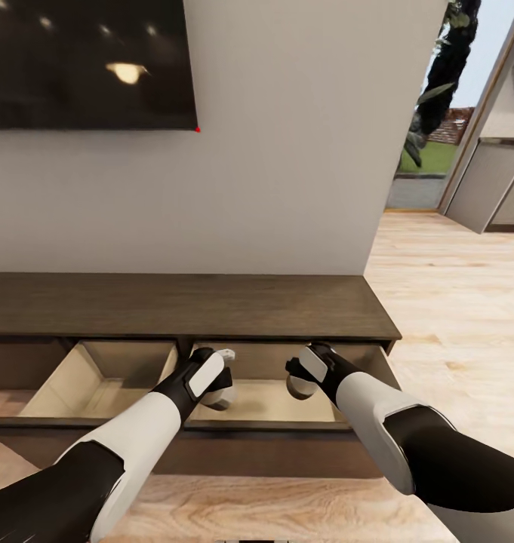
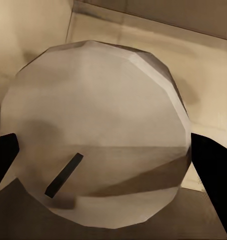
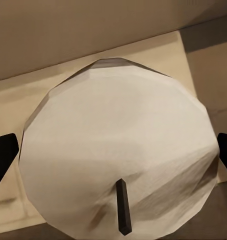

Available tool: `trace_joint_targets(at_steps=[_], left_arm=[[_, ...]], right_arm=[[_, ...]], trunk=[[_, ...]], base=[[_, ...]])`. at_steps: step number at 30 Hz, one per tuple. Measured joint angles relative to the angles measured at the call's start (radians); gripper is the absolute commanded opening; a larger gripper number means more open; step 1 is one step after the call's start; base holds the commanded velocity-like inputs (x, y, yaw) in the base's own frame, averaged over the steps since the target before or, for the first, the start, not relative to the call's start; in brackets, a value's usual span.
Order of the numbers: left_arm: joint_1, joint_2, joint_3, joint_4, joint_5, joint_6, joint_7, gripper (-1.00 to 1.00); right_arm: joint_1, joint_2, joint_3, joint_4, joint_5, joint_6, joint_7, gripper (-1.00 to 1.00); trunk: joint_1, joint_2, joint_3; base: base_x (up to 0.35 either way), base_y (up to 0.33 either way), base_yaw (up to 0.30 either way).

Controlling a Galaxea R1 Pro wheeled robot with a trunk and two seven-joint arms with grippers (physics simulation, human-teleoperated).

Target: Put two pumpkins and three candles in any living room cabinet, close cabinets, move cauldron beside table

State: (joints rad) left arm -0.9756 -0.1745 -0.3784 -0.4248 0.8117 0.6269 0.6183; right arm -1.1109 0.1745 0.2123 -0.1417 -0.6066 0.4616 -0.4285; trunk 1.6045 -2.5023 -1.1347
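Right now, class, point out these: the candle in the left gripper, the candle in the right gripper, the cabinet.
Left candle (image 2: 93, 130), left wrist view, rounded top.
Right candle (image 3: 118, 150), right wrist view, rounded top.
Cabinet (image 1: 181, 305), head view, top board.

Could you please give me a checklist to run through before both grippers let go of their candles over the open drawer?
1. Left gripper around a stubby grey-beige candle with a dark wick, fingers at both its sides: ok.
2. Right gripper around a second grey-beige candle: ok.
3. Long, low, dark brown wood cabinet has its pale-lined right drawer pulled open: ok.
4. Both candles over that drawer's interior: ok, judging by the head view.
5. Candles resting on the drawer floor: cannot tell.
6. Left drawer closed: not ok, it stands open.
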Motion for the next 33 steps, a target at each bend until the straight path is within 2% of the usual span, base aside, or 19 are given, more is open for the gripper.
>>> trace_joint_targets(at_steps=[17, 29, 33], left_arm=[[0.0, 0.0, -0.004, 0.0, 0.0, 0.0, 0.001, -1.0], [0.0, 0.0, -0.006, 0.0, 0.0, 0.0, 0.0, -1.0], [0.0, 0.0, -0.007, -0.007, 0.0, -0.001, 0.0, -1.0]], right_arm=[[0.0, 0.0, 0.001, 0.0, 0.001, 0.0, 0.0, -1.0], [0.0, 0.0, 0.002, 0.0, 0.001, 0.0, -0.001, -1.0], [0.0, 0.0, 0.002, -0.001, 0.001, 0.0, 0.0, -1.0]], trunk=[[0.0, 0.0, 0.0], [0.006, -0.003, -0.046], [0.005, -0.003, -0.046]], base=[[0.032, -0.045, 0.0], [0.0, 0.0, 0.0], [0.0, 0.0, 0.0]])
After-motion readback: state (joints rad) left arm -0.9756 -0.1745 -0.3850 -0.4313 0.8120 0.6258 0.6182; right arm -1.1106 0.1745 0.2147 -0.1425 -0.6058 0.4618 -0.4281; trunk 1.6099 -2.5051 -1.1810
